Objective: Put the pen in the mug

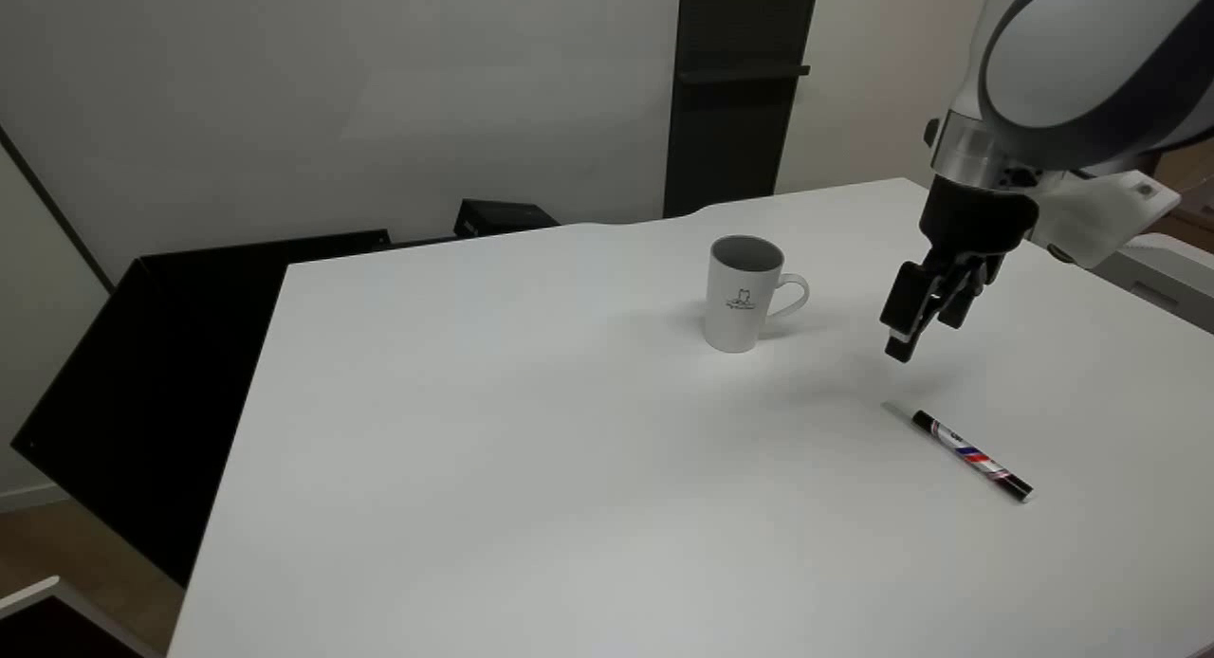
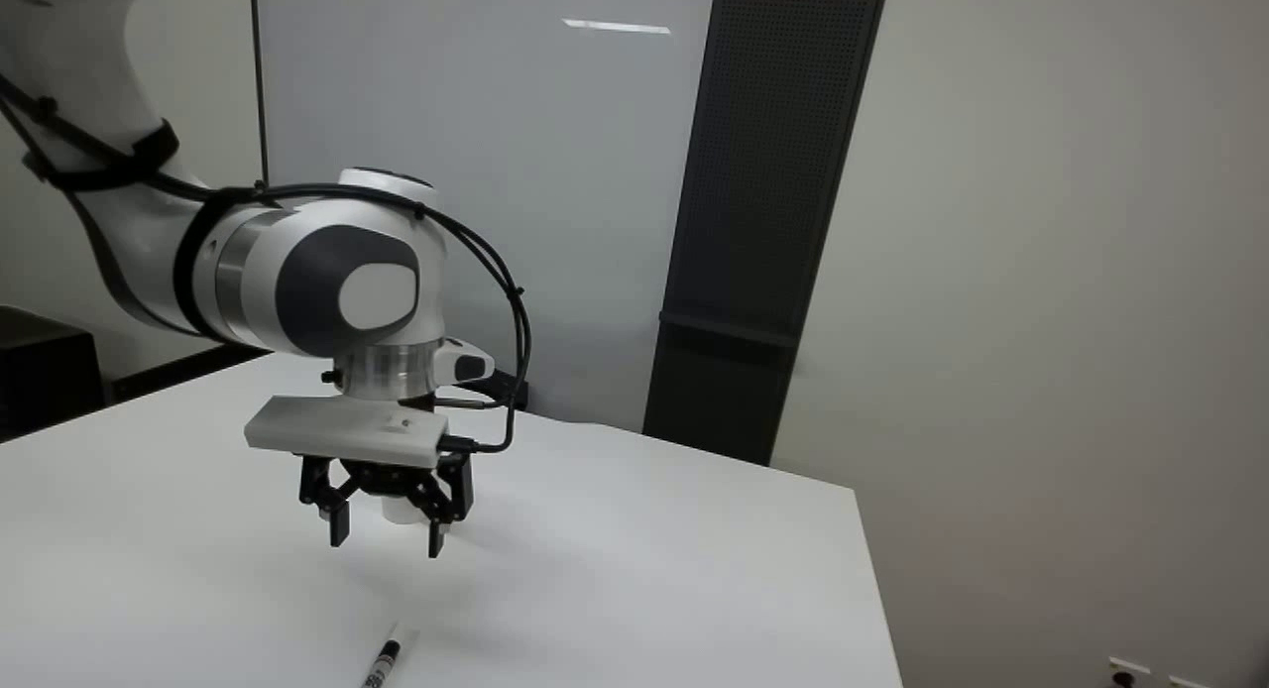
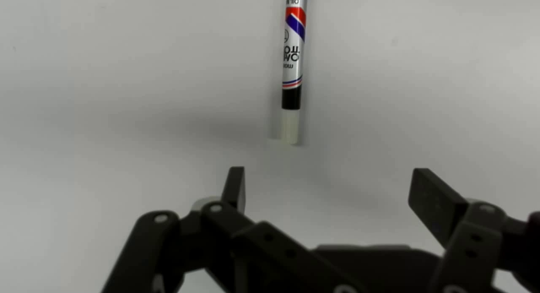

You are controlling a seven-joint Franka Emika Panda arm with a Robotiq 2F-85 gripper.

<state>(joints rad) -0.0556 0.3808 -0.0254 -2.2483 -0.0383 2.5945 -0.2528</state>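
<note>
In the wrist view the pen (image 3: 292,69) is seen toward twelve o'clock from the spread, empty gripper (image 3: 328,188) (long axis nearly twelve-to-six).

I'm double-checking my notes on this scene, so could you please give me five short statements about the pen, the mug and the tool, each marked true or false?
1. The white mug stands upright on the white table. True.
2. In the wrist view, the whitish end of the marker pen is the end nearer the tool. True.
3. The tool grips the marker pen. False: it is open and holds nothing.
4. The marker pen is inside the white mug. False: it lies on the white table, apart from the mug.
5. The marker pen bears red and blue stripes. True.
</note>
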